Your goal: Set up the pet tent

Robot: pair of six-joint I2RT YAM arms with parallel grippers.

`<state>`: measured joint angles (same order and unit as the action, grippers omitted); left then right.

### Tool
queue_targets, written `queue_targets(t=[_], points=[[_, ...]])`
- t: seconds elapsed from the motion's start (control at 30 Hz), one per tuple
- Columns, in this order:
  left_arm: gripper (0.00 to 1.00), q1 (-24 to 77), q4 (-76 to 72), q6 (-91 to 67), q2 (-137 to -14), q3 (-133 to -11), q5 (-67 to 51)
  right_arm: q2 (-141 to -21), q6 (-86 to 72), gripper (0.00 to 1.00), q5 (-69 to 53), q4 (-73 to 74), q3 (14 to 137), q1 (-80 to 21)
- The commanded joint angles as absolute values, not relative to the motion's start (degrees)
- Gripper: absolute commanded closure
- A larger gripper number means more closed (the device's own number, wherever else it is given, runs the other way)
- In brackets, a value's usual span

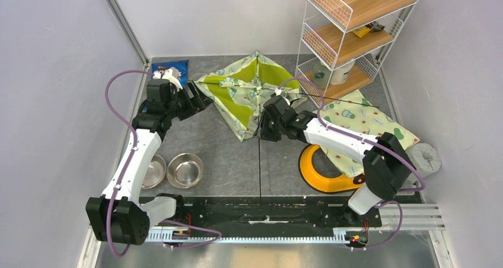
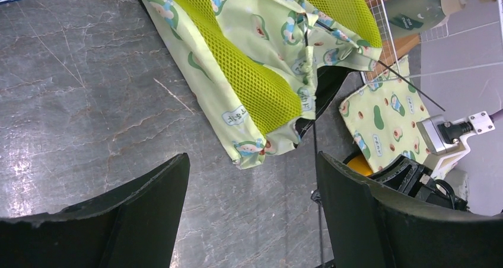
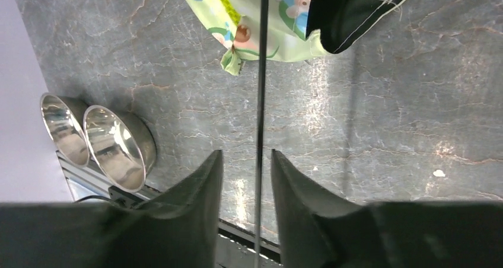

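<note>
Ahead, pet tent [image 2: 261,96] hem apart from left tool [image 2: 252,158], grey floor [image 2: 89,102] between.

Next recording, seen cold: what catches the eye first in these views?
The crumpled tent, pale green with lime mesh panels, lies collapsed at the middle back of the table. A thin black pole runs from it toward the near edge, passing between the parted fingers of the right gripper. Two shiny steel bowls sit side by side at the near left.
</note>
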<state>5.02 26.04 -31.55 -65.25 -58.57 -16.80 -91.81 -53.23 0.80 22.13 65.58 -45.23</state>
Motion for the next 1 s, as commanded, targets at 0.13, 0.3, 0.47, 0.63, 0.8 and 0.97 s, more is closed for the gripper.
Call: queue_targets(t=[0.13,0.3,0.47,0.63,0.8,0.97], points=[[0.16,5.3,23.7,-33.0,-65.0,-60.2,-18.6,-88.6,-48.1,0.31,-2.5,27.1,67.9,-45.0],[0.16,5.3,25.1,-33.1,-64.1,-60.3,-18.9,-85.6,-43.6,0.22,-9.6,28.6,63.6,-45.9],[0.16,5.3,25.4,-34.5,-61.8,-58.4,-20.3,-82.8,-43.4,0.27,-12.9,27.1,57.6,-52.3],[0.16,5.4,25.2,-35.5,-59.2,-55.5,-21.7,-81.0,-48.5,0.38,-11.0,24.6,52.6,-59.7],[0.16,5.6,24.2,-35.3,-56.6,-51.7,-22.3,-76.8,-56.3,0.55,-2.5,21.1,46.6,-66.2],[0.16,5.9,21.6,-35.9,-55.7,-49.3,-23.1,-72.1,-62.3,0.61,6.1,16.0,41.1,-70.9]])
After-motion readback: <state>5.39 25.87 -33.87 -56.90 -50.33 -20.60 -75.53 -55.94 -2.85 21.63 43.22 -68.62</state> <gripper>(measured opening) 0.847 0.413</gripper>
